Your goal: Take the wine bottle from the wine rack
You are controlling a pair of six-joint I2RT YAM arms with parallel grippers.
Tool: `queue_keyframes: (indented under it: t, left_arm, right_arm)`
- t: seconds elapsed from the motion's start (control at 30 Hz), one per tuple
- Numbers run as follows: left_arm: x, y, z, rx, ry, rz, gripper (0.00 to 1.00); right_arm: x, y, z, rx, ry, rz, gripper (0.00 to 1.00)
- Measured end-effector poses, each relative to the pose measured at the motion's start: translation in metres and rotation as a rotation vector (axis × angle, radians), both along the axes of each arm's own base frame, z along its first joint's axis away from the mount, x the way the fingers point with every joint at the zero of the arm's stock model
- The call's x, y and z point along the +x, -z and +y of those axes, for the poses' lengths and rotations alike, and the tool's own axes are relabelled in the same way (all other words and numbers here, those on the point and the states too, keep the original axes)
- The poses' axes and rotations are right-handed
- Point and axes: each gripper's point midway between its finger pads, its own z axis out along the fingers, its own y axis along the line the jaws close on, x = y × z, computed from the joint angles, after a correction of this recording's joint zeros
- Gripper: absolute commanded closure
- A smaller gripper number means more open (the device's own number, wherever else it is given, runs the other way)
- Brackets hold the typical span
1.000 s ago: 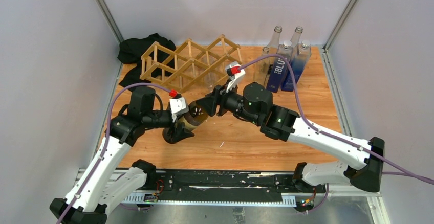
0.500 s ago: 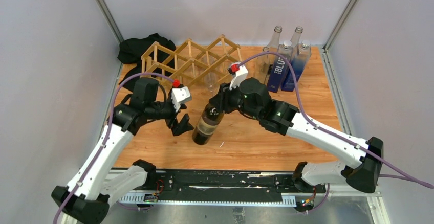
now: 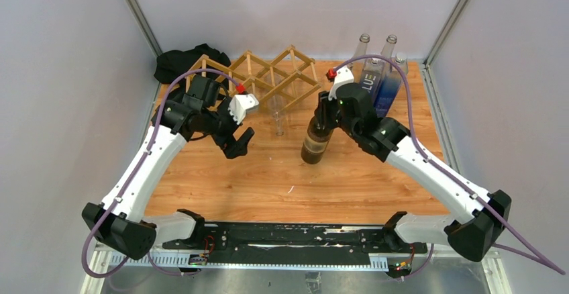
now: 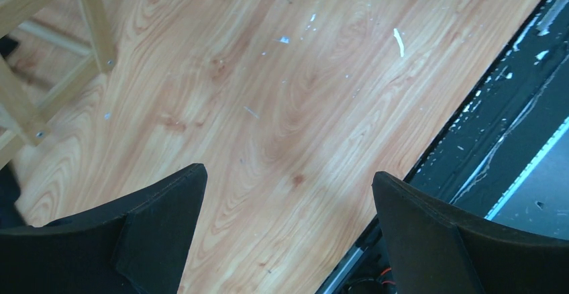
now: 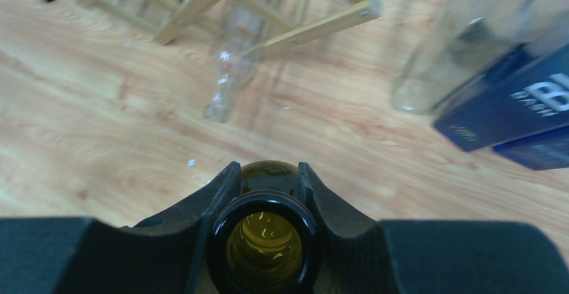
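Right gripper (image 3: 321, 121) is clamped on the neck of the amber wine bottle (image 3: 314, 145), just under the open mouth per the right wrist view. The bottle is upright and out of the wine rack (image 3: 255, 79), near table (image 3: 376, 186) centre, with the rack at about 11 o'clock from it. Can't tell whether the base is touching the wood or hanging just above it. Left gripper (image 4: 288, 227) has its jaws wide apart and empty over bare table, at about 9 o'clock from the bottle and holding nothing.

Main risk is that the hold is on the neck only, high up on a smooth, heavy glass body. It could slip through the pads or swing like a pendulum if the arm moves fast. If released above the surface or tilted, it likely tips and rolls.

Second risk is the crowded surroundings. A clear bottle (image 3: 278, 116) hangs out of the rack at 10 o'clock and blue bottles (image 3: 376, 82) stand at 1 o'clock, right by the right arm's wrist. A sideways or backward move could knock those over. The left arm is too far off to steady anything.
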Motion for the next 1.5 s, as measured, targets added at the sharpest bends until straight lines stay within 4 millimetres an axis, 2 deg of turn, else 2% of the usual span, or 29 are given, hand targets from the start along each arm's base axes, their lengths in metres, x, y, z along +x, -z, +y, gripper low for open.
queue_keyframes:
  t: [0.17, 0.27, 0.37, 0.53, 0.67, 1.03, 1.13, 1.37, 1.5]
  left_arm:
    - [0.006, 0.002, 0.009, 0.05, -0.035, -0.002, 0.0]
    - [0.007, 0.005, 0.013, 0.074, -0.044, 0.003, 0.0]
    - [0.008, 0.006, 0.015, 0.087, -0.048, 0.003, 0.0]
    - [0.007, 0.007, 0.016, 0.09, -0.049, 0.005, 0.0]
    - [0.007, 0.006, 0.016, 0.091, -0.046, 0.001, 0.0]
    - [0.005, 0.001, 0.015, 0.079, -0.021, -0.023, 0.0]
    - [0.004, 0.001, 0.014, 0.076, -0.016, -0.023, 0.0]
    - [0.003, 0.0, 0.012, 0.067, -0.005, -0.021, 0.0]
    - [0.003, 0.0, 0.011, 0.06, 0.0, -0.019, 0.0]
  right_arm:
    - [0.035, -0.006, -0.03, -0.084, 0.096, -0.038, 1.0]
    - [0.055, -0.003, -0.042, -0.136, 0.14, -0.049, 1.0]
    - [0.077, 0.007, -0.049, -0.195, 0.172, -0.045, 1.0]
    - [0.101, 0.027, -0.056, -0.236, 0.202, -0.013, 1.0]
    - [0.113, 0.036, -0.066, -0.248, 0.229, -0.002, 1.0]
    - [0.135, 0.031, -0.083, -0.219, 0.292, -0.037, 0.99]
    - [0.14, 0.032, -0.089, -0.217, 0.31, -0.039, 0.91]
    - [0.145, 0.031, -0.092, -0.199, 0.316, -0.047, 0.51]
    - [0.149, 0.023, -0.089, -0.166, 0.323, -0.074, 0.41]
